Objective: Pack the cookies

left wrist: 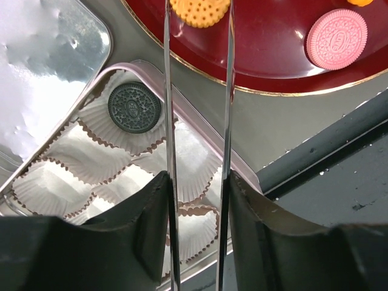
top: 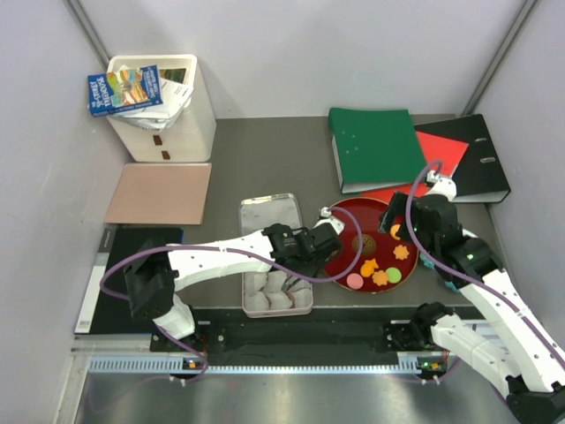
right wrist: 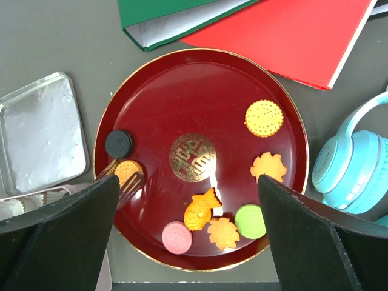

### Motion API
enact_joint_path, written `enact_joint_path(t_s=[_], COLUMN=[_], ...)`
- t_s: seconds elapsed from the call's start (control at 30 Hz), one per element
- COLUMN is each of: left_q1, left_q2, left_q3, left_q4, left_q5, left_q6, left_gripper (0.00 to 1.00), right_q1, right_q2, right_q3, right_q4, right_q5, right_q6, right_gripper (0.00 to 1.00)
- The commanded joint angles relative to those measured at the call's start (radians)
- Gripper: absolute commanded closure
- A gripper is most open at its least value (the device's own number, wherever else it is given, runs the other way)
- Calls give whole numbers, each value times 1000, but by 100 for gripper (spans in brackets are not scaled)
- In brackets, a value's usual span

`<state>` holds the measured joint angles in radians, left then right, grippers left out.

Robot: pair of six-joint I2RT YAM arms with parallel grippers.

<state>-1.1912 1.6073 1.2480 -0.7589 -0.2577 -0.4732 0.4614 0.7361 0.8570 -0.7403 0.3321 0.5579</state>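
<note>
One black cookie (left wrist: 134,107) is in the tin (left wrist: 159,79); the others lie on the plate (right wrist: 200,103). Whether the left gripper (right wrist: 128,176) grips an orange cookie is unclear; the right gripper (right wrist: 188,206) is apart.

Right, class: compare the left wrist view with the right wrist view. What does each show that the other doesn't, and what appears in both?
Only the left wrist view shows the black cookie in a paper cup. Only the right wrist view shows the green cookie, the fish-shaped cookie, the black cookie on the plate, the turquoise headphones, the green binder and the red folder. Both show the red plate, the pink cookie and the orange round cookie beside that black one.
</note>
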Motion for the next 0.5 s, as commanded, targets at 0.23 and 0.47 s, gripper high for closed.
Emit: enact_joint_path(t_s=[0.23,0.47], left_q1=[-4,-2], left_q2=[-86,-275], left_q3=[105,140], left_q4=[-58,-161], left_q5=[-110,-275], left_q6=[38,-7], left_gripper=[66,68], right_q1=[-9,-9], right_q2=[19,45], right_q3=[13,25], right_q4=[33,53], right_q5=[8,-2], right_q6=[-10,-23], right_gripper=[5,5])
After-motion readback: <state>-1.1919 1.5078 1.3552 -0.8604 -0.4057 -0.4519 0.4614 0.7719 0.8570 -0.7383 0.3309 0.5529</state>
